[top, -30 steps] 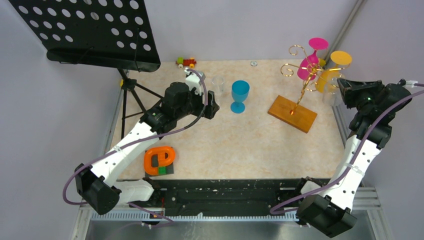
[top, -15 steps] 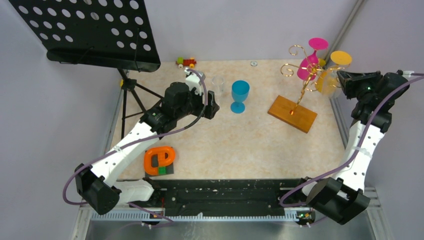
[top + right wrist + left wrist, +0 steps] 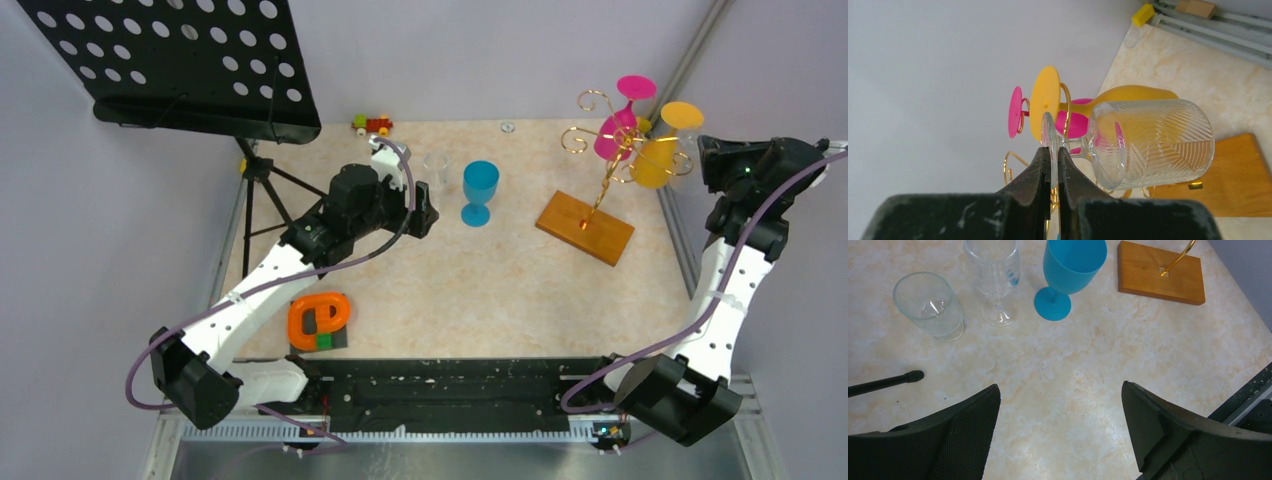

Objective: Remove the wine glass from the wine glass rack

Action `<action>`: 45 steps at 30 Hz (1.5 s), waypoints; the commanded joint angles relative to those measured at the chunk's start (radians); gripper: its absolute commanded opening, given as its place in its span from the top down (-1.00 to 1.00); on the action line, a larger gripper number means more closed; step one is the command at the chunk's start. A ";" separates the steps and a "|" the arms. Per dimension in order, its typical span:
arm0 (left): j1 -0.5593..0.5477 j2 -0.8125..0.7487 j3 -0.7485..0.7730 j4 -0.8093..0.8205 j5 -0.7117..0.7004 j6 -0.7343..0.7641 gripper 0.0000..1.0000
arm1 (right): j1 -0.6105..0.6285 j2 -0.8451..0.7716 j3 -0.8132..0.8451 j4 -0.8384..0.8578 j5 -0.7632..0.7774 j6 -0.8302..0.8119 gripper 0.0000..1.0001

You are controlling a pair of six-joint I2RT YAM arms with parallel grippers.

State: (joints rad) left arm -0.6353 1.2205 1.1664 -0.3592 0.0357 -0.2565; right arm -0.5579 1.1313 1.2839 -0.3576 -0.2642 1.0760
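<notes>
The wine glass rack [image 3: 607, 180] is a gold pole with curled arms on an orange-brown wooden base [image 3: 585, 227], at the back right. A pink glass [image 3: 615, 135] and a yellow glass [image 3: 660, 160] hang from it. My right gripper [image 3: 1051, 155] is shut on the foot of a clear ribbed wine glass [image 3: 1158, 142], which hangs upside down just right of the rack's arms [image 3: 1013, 160]. In the top view this gripper [image 3: 705, 155] is beside the yellow glass. My left gripper [image 3: 1060, 410] is open and empty over the table.
A blue wine glass [image 3: 479, 190], a clear stemmed glass [image 3: 995, 275] and a clear tumbler [image 3: 933, 305] stand mid-table. A black music stand [image 3: 180, 60] fills the back left. An orange block toy [image 3: 319, 320] lies near the front left; a toy train [image 3: 372, 124] at the back.
My right gripper has drawn back to the right, away from the rack, with the clear glass in its jaws. The left arm has not moved.
</notes>
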 commanded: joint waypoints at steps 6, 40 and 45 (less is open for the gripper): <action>0.005 0.005 0.023 0.033 0.002 -0.006 -0.88 | 0.009 -0.114 0.145 -0.056 0.259 -0.160 1.00; 0.003 0.117 0.193 0.525 0.467 -0.395 -0.86 | 0.093 -0.281 0.082 0.590 -0.493 0.591 1.00; 0.002 0.230 0.208 0.866 0.549 -0.655 -0.86 | 0.243 -0.289 -0.014 0.675 -0.474 0.688 1.00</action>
State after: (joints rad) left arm -0.6357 1.3811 1.3327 0.1410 0.4793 -0.6647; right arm -0.4133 0.8585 1.3148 0.1356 -0.7322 1.6115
